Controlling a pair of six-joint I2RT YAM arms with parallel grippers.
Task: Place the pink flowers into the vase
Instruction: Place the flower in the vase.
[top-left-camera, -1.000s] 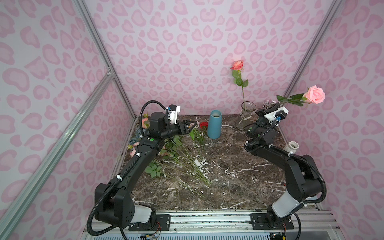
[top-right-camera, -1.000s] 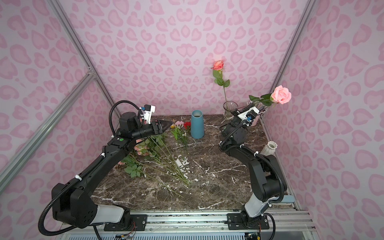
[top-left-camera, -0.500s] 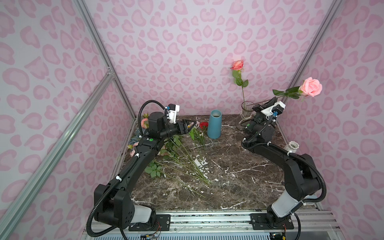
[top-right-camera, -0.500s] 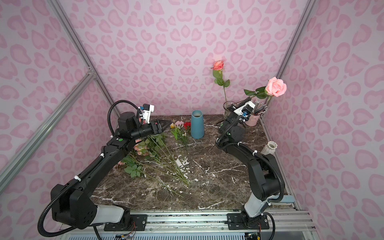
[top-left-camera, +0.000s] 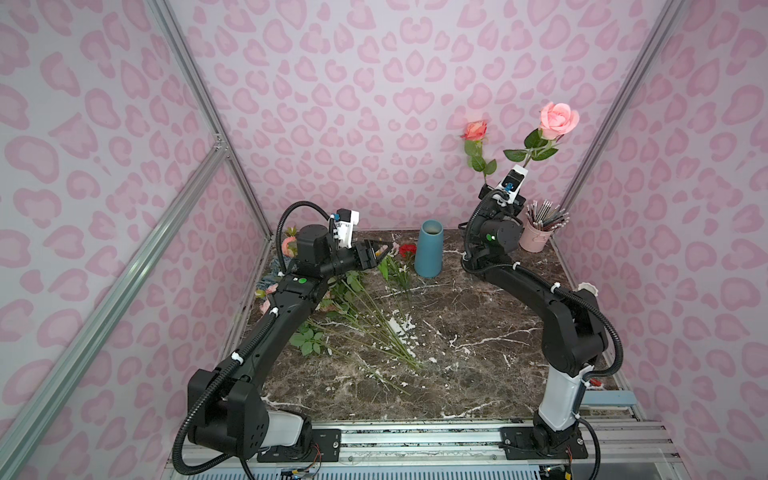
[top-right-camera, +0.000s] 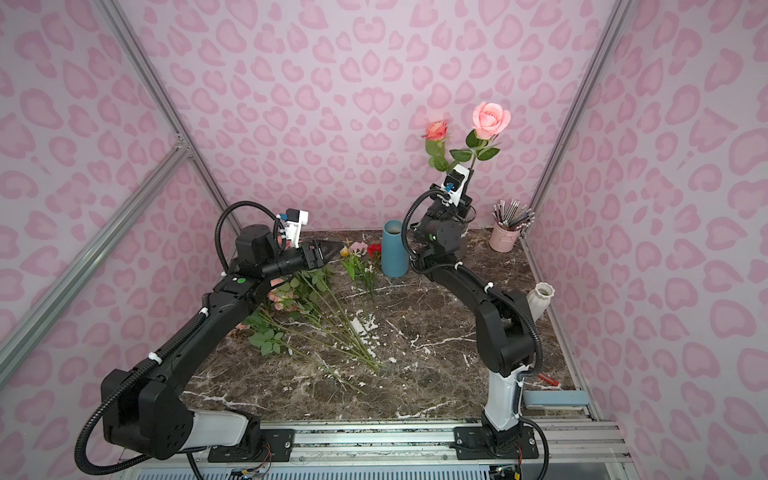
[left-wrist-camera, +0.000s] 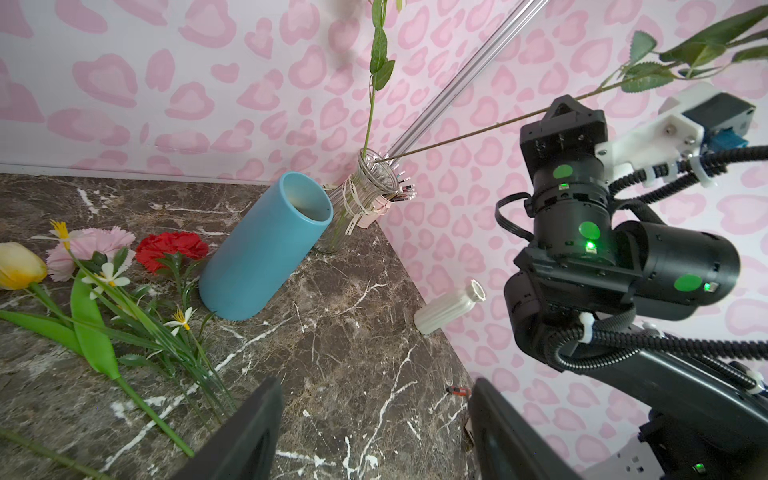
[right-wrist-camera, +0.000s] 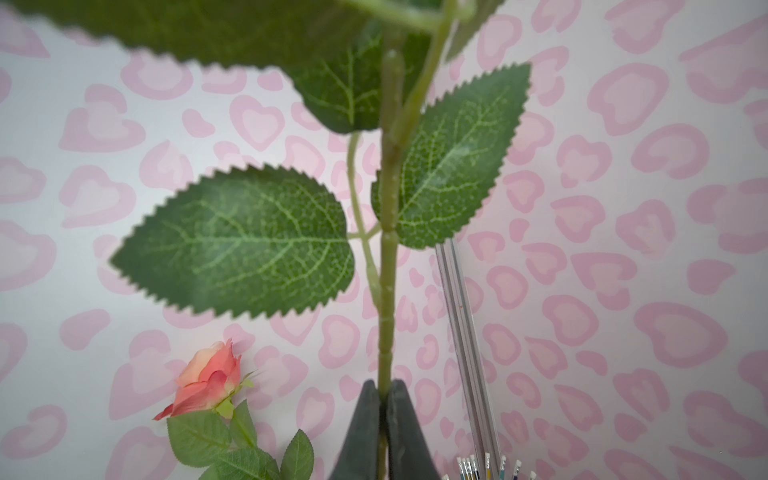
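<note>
- At the back right corner of the dark marble table (top-left-camera: 478, 345), the right arm (top-left-camera: 536, 284) reaches up toward a clear glass vase (left-wrist-camera: 345, 220). The left arm (top-left-camera: 268, 330) is well apart from it, on the other side of a blue cylinder vase (top-left-camera: 430, 249).
- Across the left half of the table lies a loose pile of flowers (top-left-camera: 365, 316), with the stems fanned toward the front. A few pink blooms (top-right-camera: 282, 297) show beside the left arm and are not yet in the vase.
- One salmon-pink rose (top-left-camera: 473, 129) stands in the glass vase, nearly upright.
- Just beside it a pink rose (top-left-camera: 557, 120) is held high. Its bloom is up near the right wall, and its long stem slants down toward the vase.
- The right gripper (right-wrist-camera: 384, 392) is pinched together on that stem below the leaves, with the bloom end pointing away from the wrist.
- The left gripper (left-wrist-camera: 374, 436) has its jaws apart and holds nothing. It hovers above the flower pile, facing the vases.
- From the left wrist view, the stem's lower end meets the mouth of the glass vase. Whether it is inside the rim or only resting at it is hard to tell.
- The relation that matters: the stem's long axis is tilted well off the vase's upright axis, with the bloom leaning away to the right. The next move probably calls for swinging the stem more upright and sliding it down — only then should the fingers part. The right arm is much the nearer one and already has the flower.
</note>
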